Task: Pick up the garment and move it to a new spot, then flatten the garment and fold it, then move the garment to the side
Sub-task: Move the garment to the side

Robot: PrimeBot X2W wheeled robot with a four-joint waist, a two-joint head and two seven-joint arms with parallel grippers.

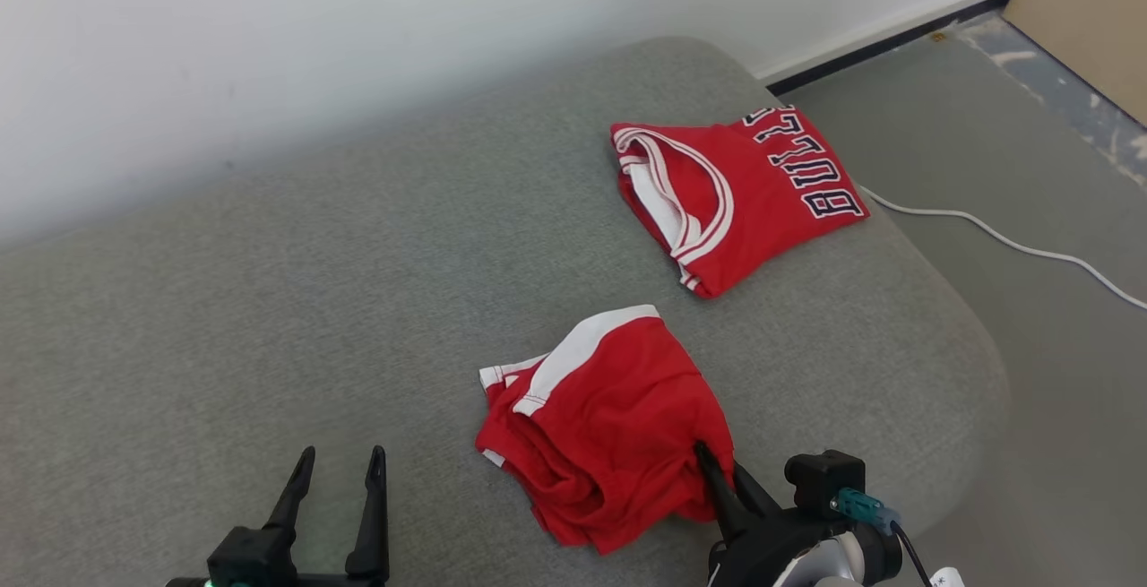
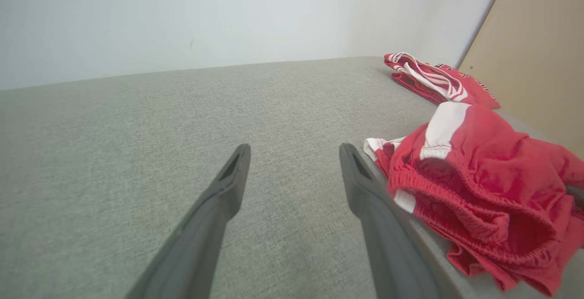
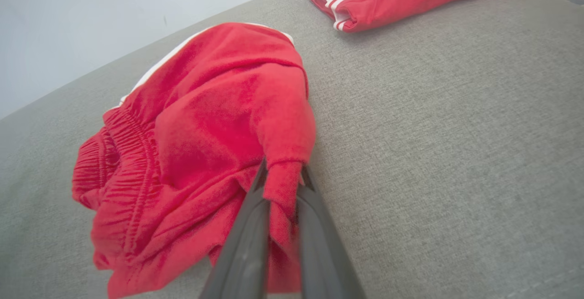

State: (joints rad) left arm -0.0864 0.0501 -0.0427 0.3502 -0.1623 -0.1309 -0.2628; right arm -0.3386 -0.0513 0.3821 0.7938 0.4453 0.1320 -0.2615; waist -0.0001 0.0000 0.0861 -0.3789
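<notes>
**Shorts pinched by right gripper, near right of cushion**

Surface: grey fabric cushion (image 1: 314, 300) with a rounded corner, set against a white wall (image 1: 358, 31).

Shorts (image 1: 600, 426): red with a white side stripe and an elastic waistband. They lie bunched in a loose heap on the near right part of the cushion, waistband toward the robot's left.

Right gripper (image 1: 721, 466): fingers closed together on a fold of red cloth at the heap's near right edge. In the right wrist view the fold sits squeezed between the two fingertips. The rest of the shorts rests on the cushion.

Left gripper (image 1: 342, 453): fingers spread wide and holding nothing. It is over bare cushion, to the left of the shorts and apart from them.

Jersey (image 1: 744, 193): red with white trim and dark lettering. It lies folded flat near the far right corner of the cushion, well apart from the shorts.

Off the cushion: a white cable (image 1: 1004, 242) runs across the grey floor (image 1: 1030, 148) to the right.
</notes>
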